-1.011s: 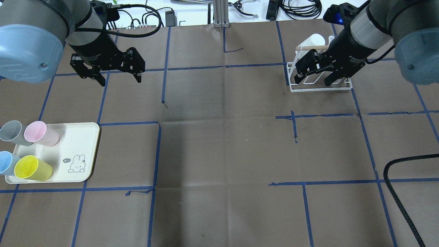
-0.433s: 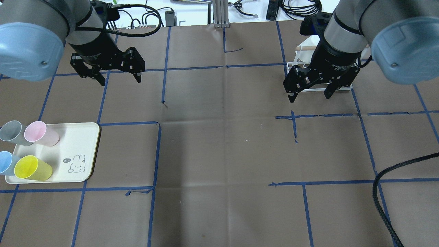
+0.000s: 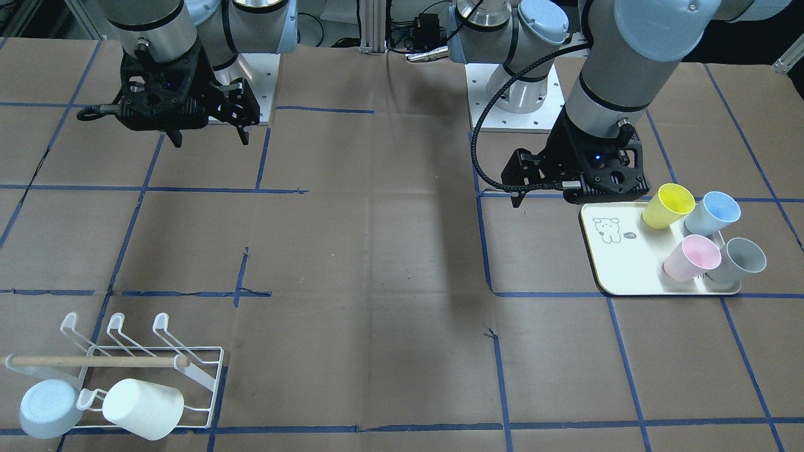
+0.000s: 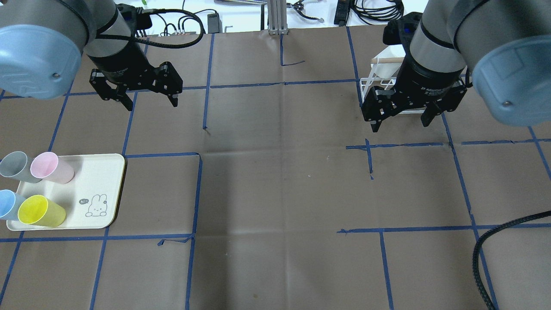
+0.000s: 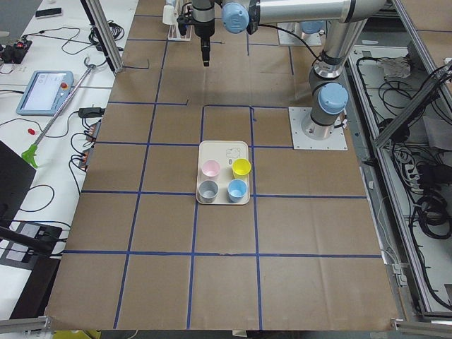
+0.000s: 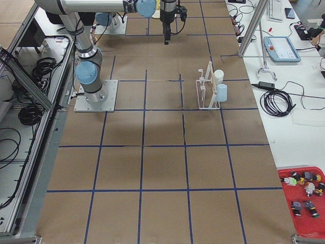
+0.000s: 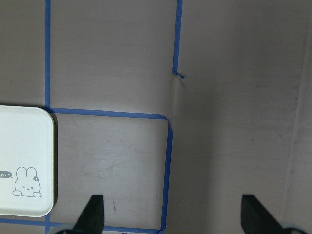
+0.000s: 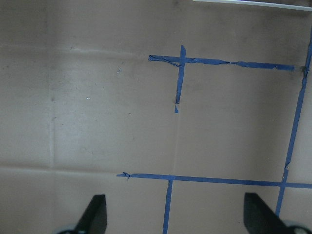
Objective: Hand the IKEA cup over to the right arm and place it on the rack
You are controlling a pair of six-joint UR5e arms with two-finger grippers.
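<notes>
**Open floor, empty grippers.** Both grippers are held above bare brown table (image 4: 275, 193), which is marked only by blue tape lines (image 4: 284, 82). A broad stretch of flat paper is left free between them.

The right gripper (image 4: 400, 125) is spread wide, with nothing between its fingers. Only paper and tape are seen under it in its wrist view. The white wire rack (image 3: 221, 376) stands beyond it on the side away from the robot, and is partly covered by the wrist in the overhead view. A light wooden dowel (image 3: 94, 361) is laid across the rack's upturned prongs. Two cups are already hung there, tipped over at the end farthest from the gripper: a white cup (image 3: 143, 408) and a pale blue cup (image 3: 47, 408).

The left gripper (image 4: 152, 104) is likewise opened wide and holds nothing. The cream tray (image 4: 99, 172), printed with a small rabbit, lies below it and off to its outer side. Two rounded corners of the tray are caught at the edge of the left wrist view. Four plain tapered cups are stood open end up on the tray's outer half: pink cup (image 4: 51, 168), grey cup (image 4: 15, 165), yellow cup (image 4: 41, 211) and blue cup (image 4: 8, 204).

A braided black cable (image 4: 482, 249) curves in on the robot's side of the right gripper, apart from its fingers.
</notes>
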